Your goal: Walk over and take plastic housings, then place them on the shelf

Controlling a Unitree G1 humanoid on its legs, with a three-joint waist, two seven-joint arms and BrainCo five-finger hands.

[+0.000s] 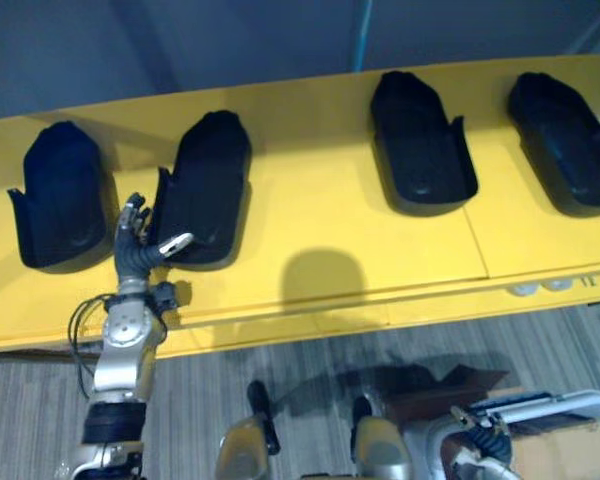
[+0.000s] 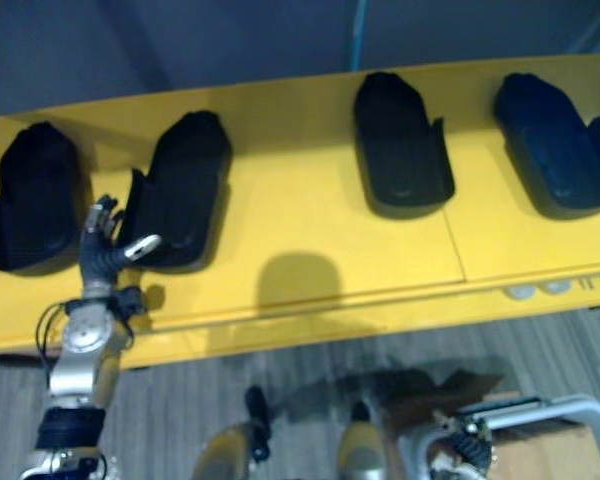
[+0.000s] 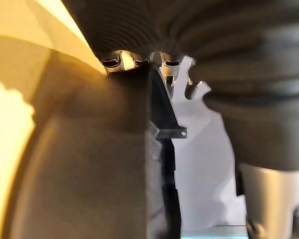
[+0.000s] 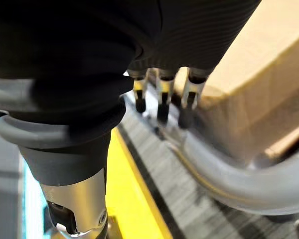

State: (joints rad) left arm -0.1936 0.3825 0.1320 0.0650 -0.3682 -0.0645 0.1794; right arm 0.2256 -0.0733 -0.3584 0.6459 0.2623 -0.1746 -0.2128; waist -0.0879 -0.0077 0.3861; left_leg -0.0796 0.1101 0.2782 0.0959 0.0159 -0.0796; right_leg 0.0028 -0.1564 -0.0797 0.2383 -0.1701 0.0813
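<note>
Progress looked well advanced: four black plastic housings lay in a row on the yellow shelf (image 1: 330, 210), none touching another. From the robot's left they were the far-left housing (image 1: 60, 195), the second housing (image 1: 208, 185), the third housing (image 1: 420, 140) and the far-right housing (image 1: 565, 135).

The left hand (image 1: 135, 250) was at the near left corner of the second housing. Its fingers pointed forward, about level, alongside the housing's left wall, and its thumb reached out across the near edge. The hand was spread wide and touched the part rather than gripping it. I judged this housing to be set down, with the hand needing only to come away (or perhaps give it a last nudge square).

The right hand (image 4: 163, 94) hung low on the robot's right, beside a silver cart rail (image 4: 229, 174) and a cardboard box (image 4: 254, 84). Its fingers were loose, pointed downward and carried nothing.

Whether more housings waited in the box could not be told. If any did, another fetch was left to do, and bare shelf showed between the second and third housings.
</note>
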